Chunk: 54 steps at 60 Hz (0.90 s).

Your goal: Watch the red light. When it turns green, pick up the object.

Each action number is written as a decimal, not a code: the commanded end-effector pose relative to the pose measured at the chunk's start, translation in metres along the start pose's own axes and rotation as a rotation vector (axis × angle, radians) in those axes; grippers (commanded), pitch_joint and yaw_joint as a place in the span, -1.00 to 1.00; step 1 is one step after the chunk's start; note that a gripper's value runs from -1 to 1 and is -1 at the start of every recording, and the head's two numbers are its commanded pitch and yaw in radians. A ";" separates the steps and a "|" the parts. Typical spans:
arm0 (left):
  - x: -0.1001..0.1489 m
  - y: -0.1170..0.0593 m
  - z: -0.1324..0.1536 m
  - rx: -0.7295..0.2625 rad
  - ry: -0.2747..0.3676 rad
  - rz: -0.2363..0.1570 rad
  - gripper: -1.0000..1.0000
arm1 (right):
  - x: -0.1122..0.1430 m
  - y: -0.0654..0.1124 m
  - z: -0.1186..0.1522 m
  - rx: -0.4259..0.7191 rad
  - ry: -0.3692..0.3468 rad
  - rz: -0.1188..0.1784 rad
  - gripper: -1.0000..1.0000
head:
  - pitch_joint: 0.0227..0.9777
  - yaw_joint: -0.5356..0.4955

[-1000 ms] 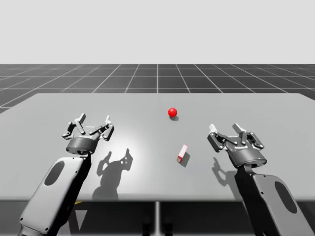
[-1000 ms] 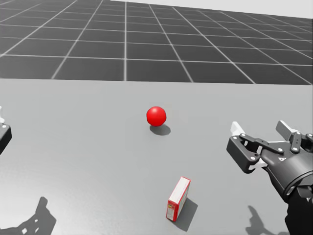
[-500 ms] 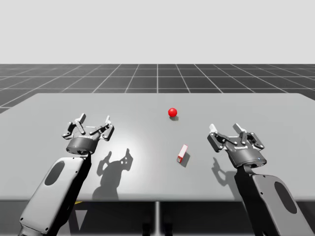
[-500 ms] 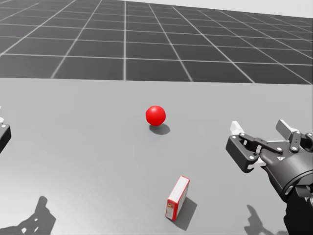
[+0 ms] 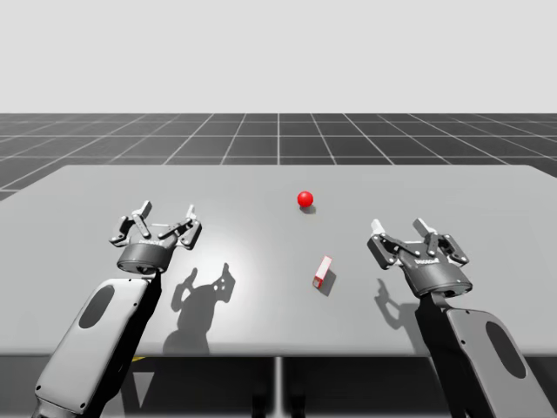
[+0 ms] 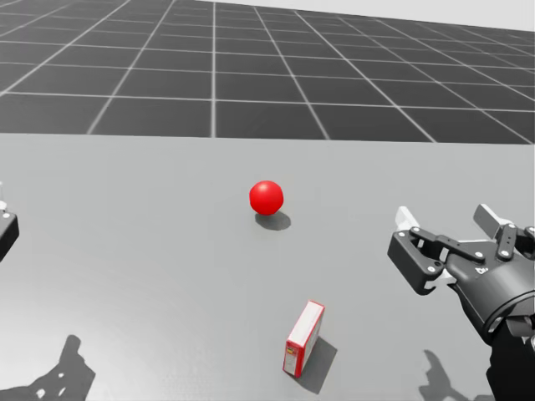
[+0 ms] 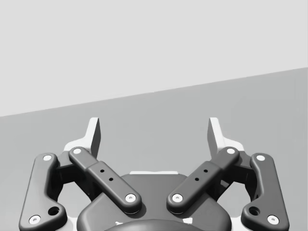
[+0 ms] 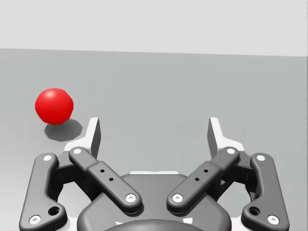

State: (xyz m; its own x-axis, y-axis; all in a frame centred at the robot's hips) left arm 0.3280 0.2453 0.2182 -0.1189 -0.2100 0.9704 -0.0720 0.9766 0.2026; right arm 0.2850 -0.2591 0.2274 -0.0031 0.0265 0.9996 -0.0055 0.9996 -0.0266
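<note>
"Has the light gone green?"

"No. The ball light (image 5: 305, 199) glows red, out toward the far side of the grey table (image 5: 104, 192)."

"Where's the object?"

"The small red-and-white box (image 5: 323, 271) stands on a narrow edge near the table's middle. It's nearer the robot than the light and closer to the right arm."

"And the hands?"

"The left gripper (image 5: 167, 210) and the right gripper (image 5: 398, 226) hover with fingers spread wide, holding nothing. Both are well apart from the box."
</note>
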 end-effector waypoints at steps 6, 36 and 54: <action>0.000 0.000 0.000 -0.001 0.001 0.001 -1.00 | 0.000 0.000 0.000 -0.002 0.001 0.002 -1.00 | 0.21 -0.22; -0.001 0.000 0.000 -0.003 0.003 -0.002 -1.00 | -0.001 0.000 0.000 -0.002 0.003 0.003 -1.00 | 0.20 -0.22; -0.001 -0.001 -0.001 -0.008 0.006 -0.007 -1.00 | -0.001 -0.001 -0.001 -0.003 0.004 0.003 -1.00 | 0.39 -0.24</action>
State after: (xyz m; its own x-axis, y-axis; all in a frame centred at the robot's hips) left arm 0.3284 0.2452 0.2175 -0.1140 -0.2144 0.9701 -0.0666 0.9759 0.2078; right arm 0.2856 -0.2596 0.2267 0.0004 0.0292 0.9996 -0.0025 0.9996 -0.0292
